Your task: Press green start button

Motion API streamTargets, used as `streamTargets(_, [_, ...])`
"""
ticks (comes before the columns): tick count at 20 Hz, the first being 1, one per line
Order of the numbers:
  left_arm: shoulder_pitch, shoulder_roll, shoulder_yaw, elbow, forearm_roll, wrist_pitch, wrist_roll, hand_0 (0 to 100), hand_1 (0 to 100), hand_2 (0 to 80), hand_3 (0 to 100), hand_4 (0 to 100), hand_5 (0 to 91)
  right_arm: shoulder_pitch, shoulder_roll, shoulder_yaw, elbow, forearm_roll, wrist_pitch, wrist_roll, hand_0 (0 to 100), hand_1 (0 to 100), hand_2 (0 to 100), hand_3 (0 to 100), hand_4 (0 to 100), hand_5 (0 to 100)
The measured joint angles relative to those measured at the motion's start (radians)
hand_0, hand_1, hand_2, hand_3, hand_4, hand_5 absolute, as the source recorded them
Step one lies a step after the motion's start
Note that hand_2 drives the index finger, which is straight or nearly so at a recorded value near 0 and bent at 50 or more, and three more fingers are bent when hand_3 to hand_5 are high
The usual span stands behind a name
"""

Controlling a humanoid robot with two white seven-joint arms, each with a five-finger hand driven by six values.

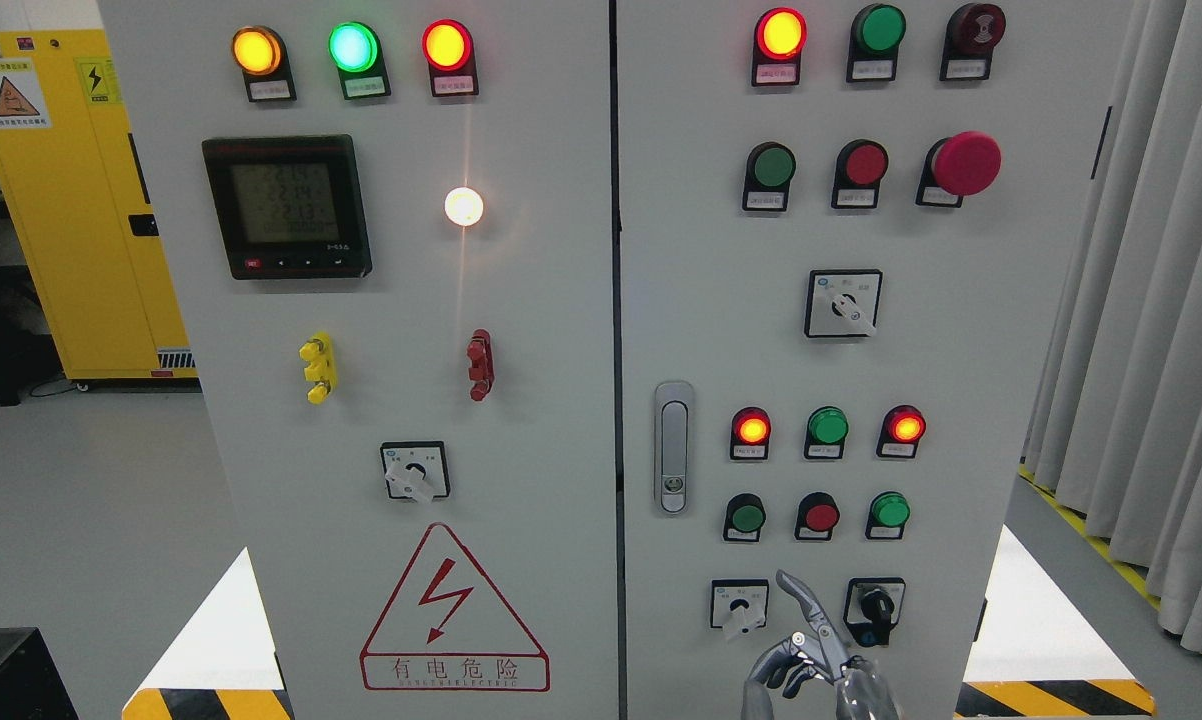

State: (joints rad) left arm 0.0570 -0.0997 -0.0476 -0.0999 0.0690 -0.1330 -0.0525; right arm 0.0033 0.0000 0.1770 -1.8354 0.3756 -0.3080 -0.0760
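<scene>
1. A grey control cabinet [561, 330] fills most of the frame, split by a dark seam just right of centre.
2. A yellow cabinet [71, 200] stands at the upper left; pleated curtains [1141, 330] hang down the right edge.
3. A digital meter [288, 206] sits in the upper left of the panel, and a red lightning warning sign [453, 610] lies low on the left door.
4. The right hand [811, 655] rises at the bottom edge, right of centre – index finger [799, 592] stretched upward, the others curled, holding nothing.
5. The green button [746, 517] sits in the lower right area, just above-left of the fingertip – apart from it.
</scene>
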Motion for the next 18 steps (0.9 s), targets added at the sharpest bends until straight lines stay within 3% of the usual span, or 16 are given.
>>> streamTargets(4, [0.000,0.000,0.000,0.000,0.000,0.000,0.000,12,56,0.0,0,0,0.0,0.032,0.000,0.020,-0.019,-0.070,0.000,0.007,32,32,0,1,0,0])
streamTargets(9, [0.000,0.000,0.000,0.000,0.000,0.000,0.000,12,56,0.0,0,0,0.0,0.060,0.000,0.037,-0.035,-0.118,-0.004,0.009,28,26,0,0,0,0])
streamTargets(18, [0.000,0.000,0.000,0.000,0.000,0.000,0.000,12,56,0.0,0,0,0.0,0.079,0.000,0.055,-0.050,-0.157,-0.006,0.010,27,28,0,0,0,0])
